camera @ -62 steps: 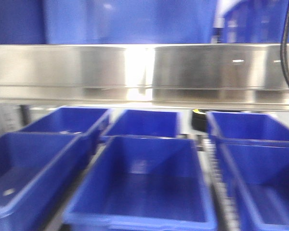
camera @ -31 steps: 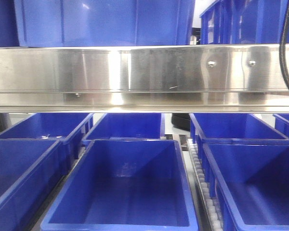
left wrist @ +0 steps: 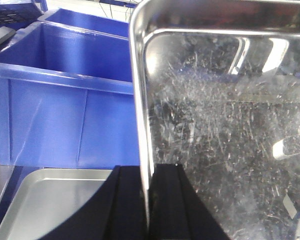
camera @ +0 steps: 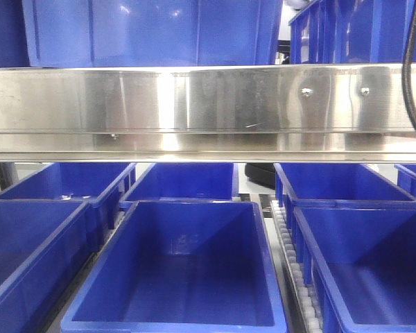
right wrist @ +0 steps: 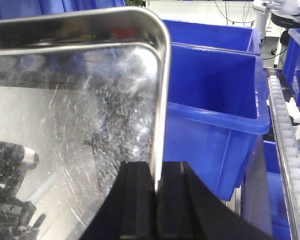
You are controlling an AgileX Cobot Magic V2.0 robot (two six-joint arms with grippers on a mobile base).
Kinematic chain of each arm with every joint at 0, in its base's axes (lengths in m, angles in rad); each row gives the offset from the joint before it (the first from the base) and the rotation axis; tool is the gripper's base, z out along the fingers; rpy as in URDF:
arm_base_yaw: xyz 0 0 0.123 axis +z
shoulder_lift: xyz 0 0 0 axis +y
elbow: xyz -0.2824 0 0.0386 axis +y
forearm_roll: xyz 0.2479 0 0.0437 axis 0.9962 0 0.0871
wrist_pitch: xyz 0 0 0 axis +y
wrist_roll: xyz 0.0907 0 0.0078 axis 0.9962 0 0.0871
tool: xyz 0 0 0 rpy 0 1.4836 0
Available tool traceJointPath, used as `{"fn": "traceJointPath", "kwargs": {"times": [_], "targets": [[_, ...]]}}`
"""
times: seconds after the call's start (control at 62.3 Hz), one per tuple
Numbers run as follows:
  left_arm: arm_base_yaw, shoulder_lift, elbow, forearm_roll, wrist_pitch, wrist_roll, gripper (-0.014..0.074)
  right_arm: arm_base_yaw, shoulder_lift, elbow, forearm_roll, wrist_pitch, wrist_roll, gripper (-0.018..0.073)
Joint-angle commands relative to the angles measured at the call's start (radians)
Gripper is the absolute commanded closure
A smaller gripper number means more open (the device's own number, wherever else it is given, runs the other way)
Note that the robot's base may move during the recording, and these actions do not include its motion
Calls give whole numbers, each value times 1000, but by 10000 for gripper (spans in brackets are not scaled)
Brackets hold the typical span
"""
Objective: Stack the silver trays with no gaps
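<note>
Blue bins (camera: pixel 173 263) now sharp, view steadied; left jaws, right jaws clenched on silver tray (left wrist: pixel 225 125) rims

This is looking like an industrial storage or sorting area, a warehouse or factory floor rather than a home. Open blue plastic bins (camera: pixel 173 277) are sitting in rows beside a roller conveyor track (camera: pixel 296 267), while more blue crates (camera: pixel 152 31) are standing above on a stainless-steel shelf rail (camera: pixel 208 104).

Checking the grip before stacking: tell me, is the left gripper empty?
No, the left gripper is clamped on the rim of the silver tray.
</note>
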Motion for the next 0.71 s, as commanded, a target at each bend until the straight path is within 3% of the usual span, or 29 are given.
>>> {"fn": "traceJointPath", "kwargs": {"times": [0.0, 0.514, 0.691], "targets": [[-31, -4, -7, -35, -68, 10, 613, 26, 4, 0, 31, -359, -10, 638], [-29, -4, -7, -32, -110, 10, 613, 26, 4, 0, 44, -371, -10, 638], [-24, 4, -7, -11, -95, 10, 613, 26, 26, 0, 59, -222, -10, 638]]}}
